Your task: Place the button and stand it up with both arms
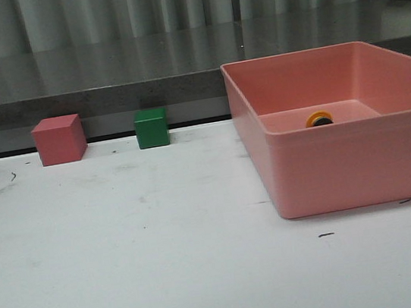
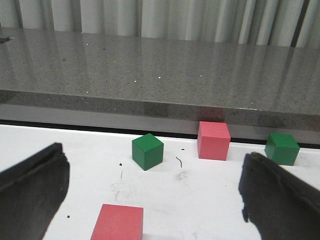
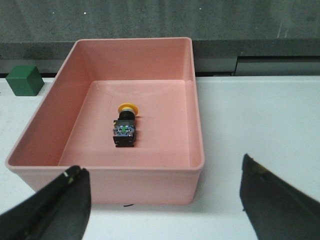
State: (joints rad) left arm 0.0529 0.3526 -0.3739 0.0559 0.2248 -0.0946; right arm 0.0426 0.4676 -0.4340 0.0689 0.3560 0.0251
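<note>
The front view looks low and level across the desk [image 1: 130, 272] at the bin [image 1: 346, 172]. The right wrist view looks down into that bin [image 3: 197, 125] from near; the left faces the cubes.

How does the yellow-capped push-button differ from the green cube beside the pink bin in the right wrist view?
The yellow-capped push-button lies on its side inside the pink plastic bin; the green cube sits flat on the white table outside it. The button is multi-part, with a round cap and blocky black base; the cube is one plain block. Neither is touched by a gripper.
</note>
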